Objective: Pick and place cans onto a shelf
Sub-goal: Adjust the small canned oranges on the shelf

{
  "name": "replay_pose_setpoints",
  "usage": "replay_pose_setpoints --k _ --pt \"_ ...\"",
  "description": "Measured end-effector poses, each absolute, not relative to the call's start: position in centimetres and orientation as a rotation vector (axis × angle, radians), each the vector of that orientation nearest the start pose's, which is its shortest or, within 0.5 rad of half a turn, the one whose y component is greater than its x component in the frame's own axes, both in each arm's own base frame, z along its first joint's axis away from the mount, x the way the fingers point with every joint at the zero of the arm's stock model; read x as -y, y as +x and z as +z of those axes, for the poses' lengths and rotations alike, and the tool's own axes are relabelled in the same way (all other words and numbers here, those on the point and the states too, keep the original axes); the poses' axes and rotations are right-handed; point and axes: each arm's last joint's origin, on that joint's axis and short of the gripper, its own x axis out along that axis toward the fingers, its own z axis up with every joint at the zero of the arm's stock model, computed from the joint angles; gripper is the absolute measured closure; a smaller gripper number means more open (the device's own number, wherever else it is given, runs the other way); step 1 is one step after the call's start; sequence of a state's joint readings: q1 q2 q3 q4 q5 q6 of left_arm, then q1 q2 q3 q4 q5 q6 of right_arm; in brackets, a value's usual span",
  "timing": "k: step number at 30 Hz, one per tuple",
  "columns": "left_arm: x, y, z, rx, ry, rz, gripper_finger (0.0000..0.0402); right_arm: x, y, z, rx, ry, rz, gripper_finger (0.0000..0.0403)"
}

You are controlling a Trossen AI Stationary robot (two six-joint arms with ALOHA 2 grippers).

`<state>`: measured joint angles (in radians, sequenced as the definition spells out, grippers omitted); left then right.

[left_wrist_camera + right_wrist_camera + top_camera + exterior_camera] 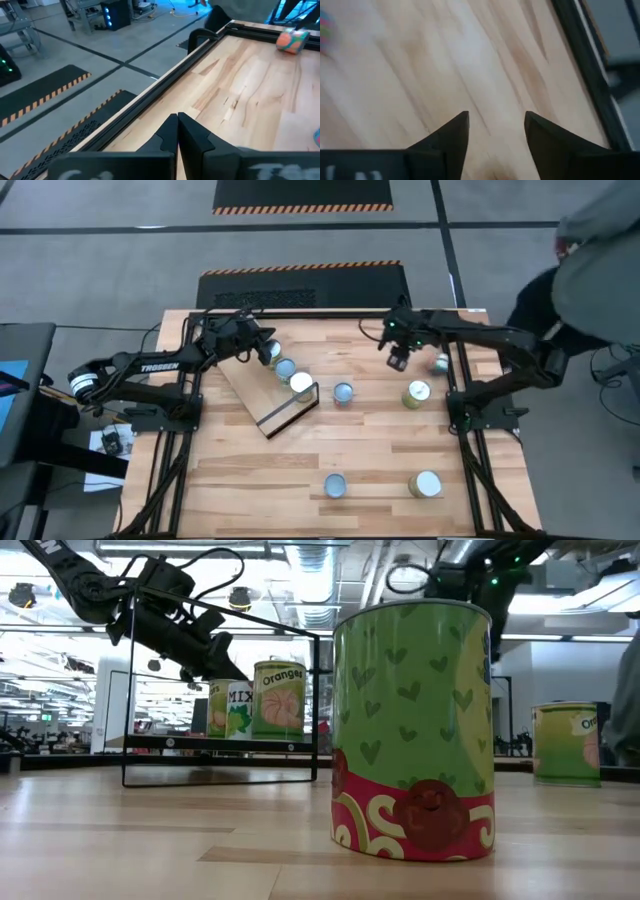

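Pale slatted wooden table [340,455] framed in black rails. Beyond its far edge, black floor mat with orange-striped border [303,194] on grey floor. At far right, person in grey top [600,260] standing beside table.

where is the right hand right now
In the high view the right hand hangs open and empty over the table's far right part, between the shelf and the nearest can.

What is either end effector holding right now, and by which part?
Nothing. The right end effector is open over bare table; the left end effector is shut on nothing.
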<state>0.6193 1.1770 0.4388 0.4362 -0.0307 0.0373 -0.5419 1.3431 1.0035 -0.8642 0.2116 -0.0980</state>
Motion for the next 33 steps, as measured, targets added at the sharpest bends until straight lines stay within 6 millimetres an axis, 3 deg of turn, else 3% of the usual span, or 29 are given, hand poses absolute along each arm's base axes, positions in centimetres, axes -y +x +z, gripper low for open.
replay_pose_setpoints --k 8,13,22,28,33 --pt "-13.5 18.9 19.8 -0.308 -0.050 0.635 0.0401 13.3 18.0 22.7 -1.514 0.203 -0.628 0.0269" --pt "-13.5 18.9 19.8 -0.312 -0.052 0.634 0.0401 13.0 16.5 21.9 -1.661 0.211 -0.651 0.0283" --pt "-13.5 18.9 19.7 -0.324 -0.034 0.632 0.0401 11.7 14.2 19.2 -1.893 0.180 -0.558 0.0230" --pt "-13.5 18.9 19.7 -0.324 -0.034 0.634 0.0401 10.9 14.2 17.5 -2.005 0.041 -0.515 0.0185" --pt "-13.5 18.9 19.7 -0.325 -0.034 0.634 0.0401 10.4 15.0 17.2 -2.006 -0.025 -0.456 0.0175"
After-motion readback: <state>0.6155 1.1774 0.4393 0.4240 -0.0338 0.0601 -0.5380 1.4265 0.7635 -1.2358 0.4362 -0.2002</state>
